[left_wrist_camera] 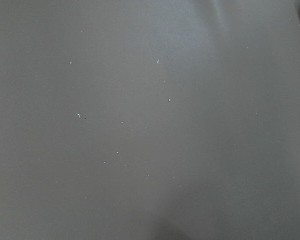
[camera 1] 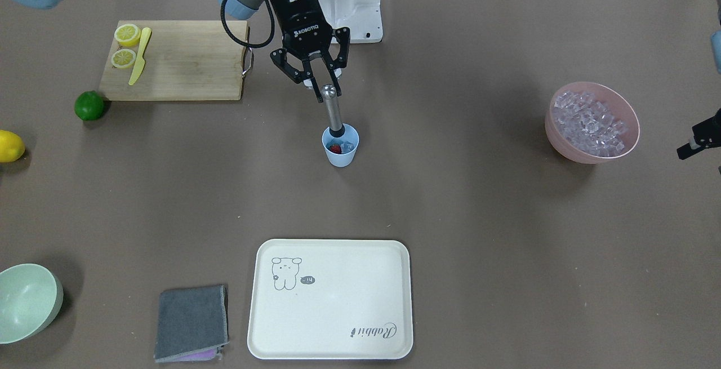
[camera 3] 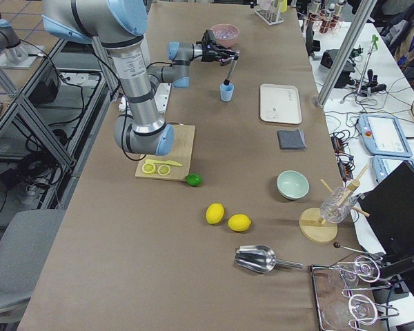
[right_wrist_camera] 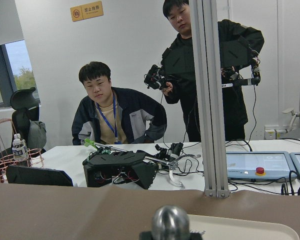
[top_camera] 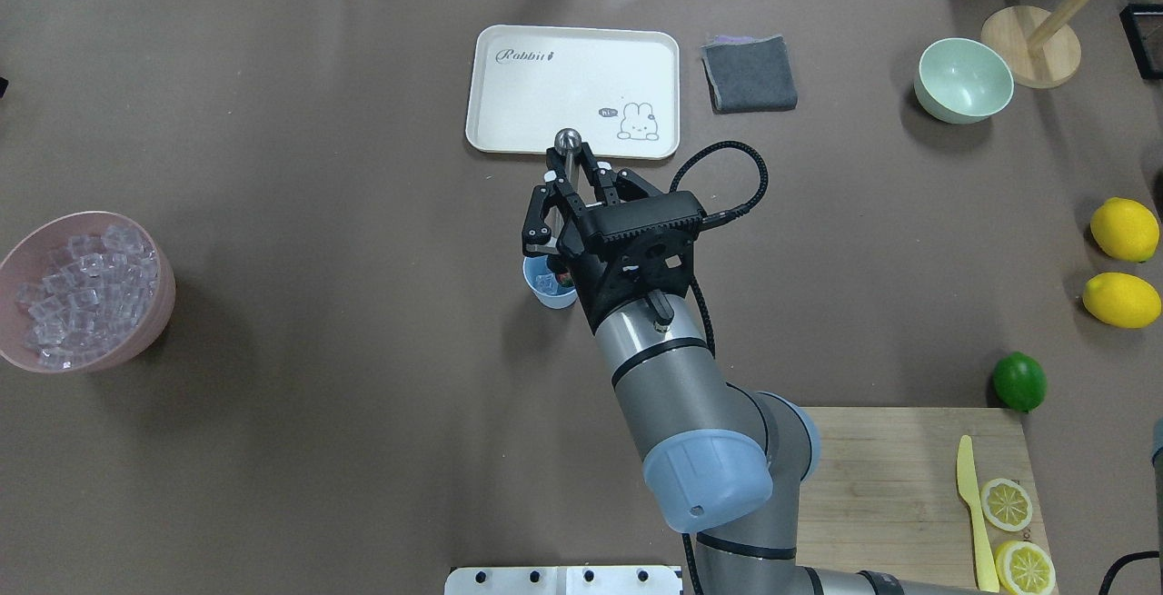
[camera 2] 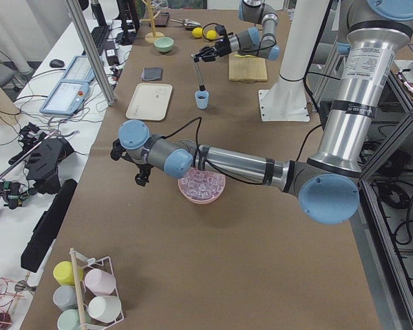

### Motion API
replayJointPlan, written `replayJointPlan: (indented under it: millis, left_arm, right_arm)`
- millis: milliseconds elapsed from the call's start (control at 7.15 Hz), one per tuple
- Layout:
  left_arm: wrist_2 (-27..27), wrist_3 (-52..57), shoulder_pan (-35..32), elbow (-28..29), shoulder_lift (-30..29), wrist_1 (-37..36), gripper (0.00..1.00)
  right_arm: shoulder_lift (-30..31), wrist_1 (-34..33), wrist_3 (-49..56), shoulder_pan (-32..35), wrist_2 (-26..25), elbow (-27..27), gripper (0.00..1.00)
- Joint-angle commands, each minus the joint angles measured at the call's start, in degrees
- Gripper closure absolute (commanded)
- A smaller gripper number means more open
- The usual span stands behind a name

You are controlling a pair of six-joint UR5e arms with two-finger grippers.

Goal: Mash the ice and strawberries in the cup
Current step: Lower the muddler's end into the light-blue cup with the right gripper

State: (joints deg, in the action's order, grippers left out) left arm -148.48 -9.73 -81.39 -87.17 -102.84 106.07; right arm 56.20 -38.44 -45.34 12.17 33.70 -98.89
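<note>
The light blue cup stands mid-table, also in the overhead view. Inside it lie a red strawberry and a few clear ice cubes. A steel muddler with a ball top stands slightly tilted with its black foot in the cup. My right gripper is level, its fingers closed around the muddler just below the ball. My left gripper shows only as a black part at the view's edge, beside the pink bowl; it is open.
A pink bowl full of ice sits on my left. A white tray, grey cloth and pale green bowl lie on the far side. A cutting board with lemon halves and a yellow knife, a lime and lemons are on my right.
</note>
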Motion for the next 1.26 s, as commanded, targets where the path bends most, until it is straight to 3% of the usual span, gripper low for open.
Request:
replayJointPlan:
  millis: [0, 1119]
  left_arm:
    - [-0.1, 0.1, 0.0, 0.0, 0.2, 0.1, 0.03]
    - [0.1, 0.3, 0.1, 1.2, 0.5, 1.2, 0.03]
  right_arm:
    - [-0.2, 0.1, 0.1, 0.0, 0.0, 0.9, 1.0]
    - [-2.6, 0.1, 0.2, 0.9, 1.3, 4.6, 1.0]
